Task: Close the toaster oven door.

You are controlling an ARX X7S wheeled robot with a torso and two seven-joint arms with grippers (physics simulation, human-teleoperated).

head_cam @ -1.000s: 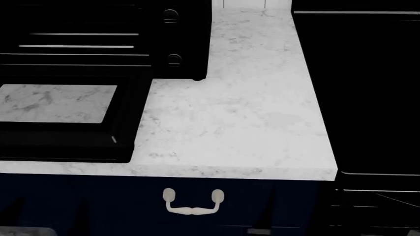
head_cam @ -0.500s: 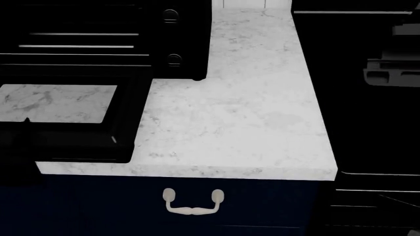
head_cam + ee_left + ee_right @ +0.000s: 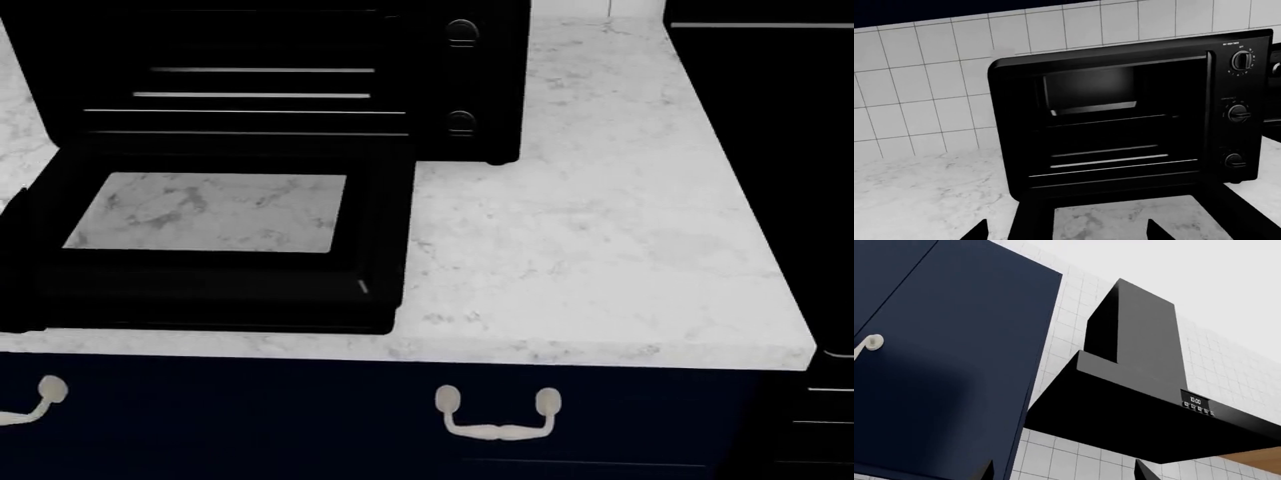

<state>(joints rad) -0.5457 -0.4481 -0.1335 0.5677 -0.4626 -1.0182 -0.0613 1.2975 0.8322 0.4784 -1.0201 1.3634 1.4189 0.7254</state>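
Observation:
The glossy black toaster oven (image 3: 267, 60) stands at the back left of the counter, with round knobs (image 3: 461, 33) down its right panel. Its door (image 3: 380, 220) lies open and flat toward me, and the marble counter shows through its glass. In the left wrist view the oven (image 3: 1121, 115) is straight ahead with racks inside, and the door frame (image 3: 1031, 220) lies just below. My left gripper (image 3: 1067, 235) is open and empty, close over the door's outer end. My right gripper (image 3: 1064, 472) is open and empty, pointing up away from the oven. Neither gripper shows clearly in the head view.
A white marble counter (image 3: 587, 250) stretches right of the oven to a larger black appliance (image 3: 761, 120). Blue drawers with a pale handle (image 3: 497, 415) sit below. White tiles (image 3: 921, 90) back the oven. The right wrist view shows a blue cabinet (image 3: 934, 365) and a black range hood (image 3: 1134, 405).
The head view has swung left, so the oven and door now sit further right and show more fully. The right gripper, seen at the right edge half a second ago, has left the head view.

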